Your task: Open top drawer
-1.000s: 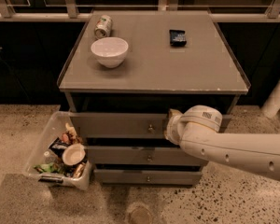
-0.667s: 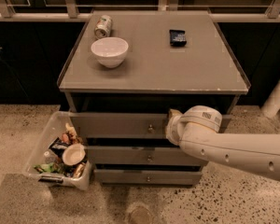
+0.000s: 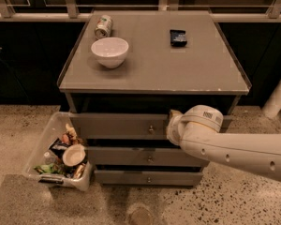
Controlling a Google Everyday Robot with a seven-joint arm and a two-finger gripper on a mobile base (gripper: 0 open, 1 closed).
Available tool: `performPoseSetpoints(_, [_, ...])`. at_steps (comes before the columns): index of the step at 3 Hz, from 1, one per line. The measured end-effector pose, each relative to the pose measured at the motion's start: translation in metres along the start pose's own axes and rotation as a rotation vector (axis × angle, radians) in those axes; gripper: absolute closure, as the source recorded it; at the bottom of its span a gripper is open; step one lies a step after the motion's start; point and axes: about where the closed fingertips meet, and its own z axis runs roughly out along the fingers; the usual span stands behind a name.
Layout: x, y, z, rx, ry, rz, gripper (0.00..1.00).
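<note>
The top drawer (image 3: 117,125) is a wide grey front with a small round metal knob (image 3: 151,129) at its centre, just under the cabinet top. Two shallower grey drawers (image 3: 131,156) sit below it. My gripper (image 3: 171,125) is at the top drawer's front, just right of the knob and at its height. The white wrist and arm (image 3: 234,149) come in from the right and hide the gripper's tip and the drawer's right part. A dark gap shows above the top drawer's front.
On the cabinet top (image 3: 154,74) stand a white bowl (image 3: 110,51), a can lying on its side (image 3: 103,26) and a small black object (image 3: 178,37). A clear bin of trash (image 3: 61,156) sits on the floor at the left. A white post (image 3: 277,95) stands at the right.
</note>
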Motion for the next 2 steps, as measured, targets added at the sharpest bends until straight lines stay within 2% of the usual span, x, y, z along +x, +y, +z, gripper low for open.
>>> performPoseSetpoints(2, [-0.0041,-0.0021,-0.011,0.009,-0.014,-0.023,1.0])
